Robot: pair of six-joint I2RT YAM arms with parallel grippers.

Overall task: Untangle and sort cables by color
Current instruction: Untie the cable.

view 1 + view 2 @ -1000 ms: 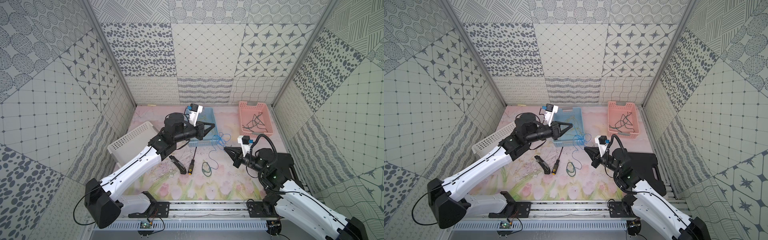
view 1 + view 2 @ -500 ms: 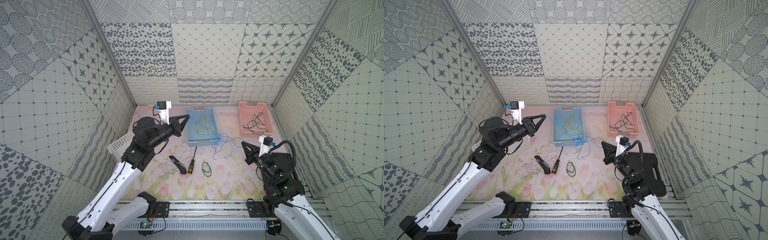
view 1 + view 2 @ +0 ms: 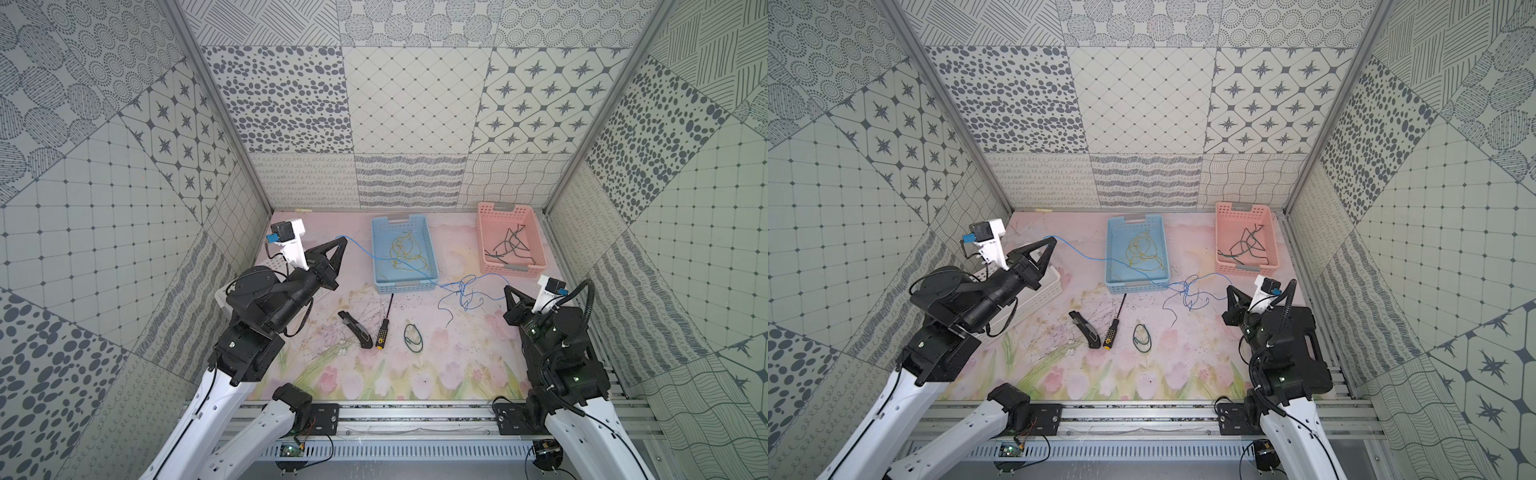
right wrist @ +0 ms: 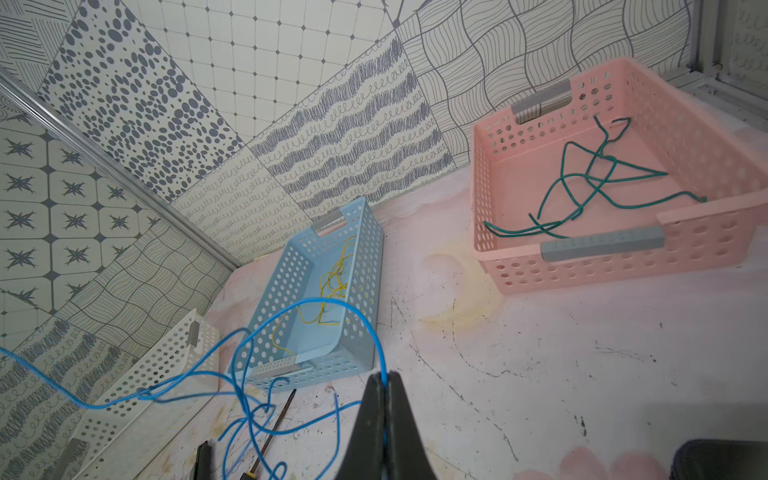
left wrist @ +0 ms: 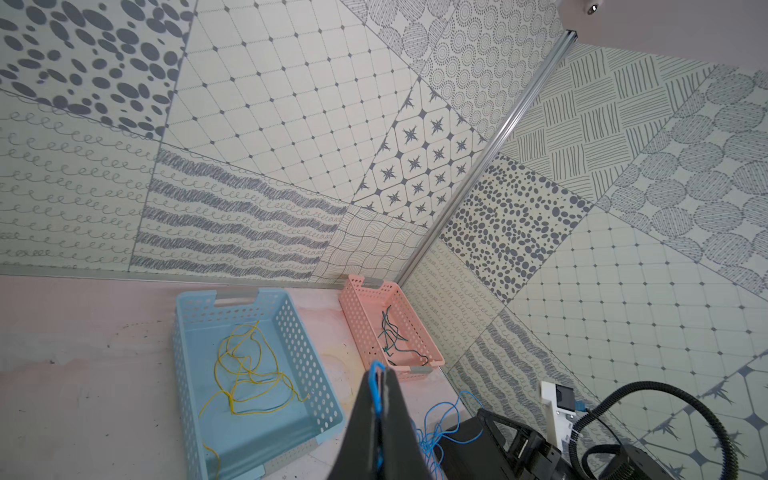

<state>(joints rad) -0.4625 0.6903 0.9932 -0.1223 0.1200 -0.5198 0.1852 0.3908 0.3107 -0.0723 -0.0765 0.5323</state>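
Only the wrist views settle the grips: the left hand (image 5: 380, 376) and right hand (image 4: 384, 380) each have their fingers pressed together, pinching the thin blue cable (image 4: 324, 300). The left arm is raised left of the perforated plastic blue basket (image 3: 405, 286), the right arm low to its right. The cable crosses the basket to a loose tangle hanging in the air. Yellow cables (image 3: 405, 253) lie inside the basket, and green cables (image 4: 598, 178) lie in the pink basket (image 3: 513, 270).
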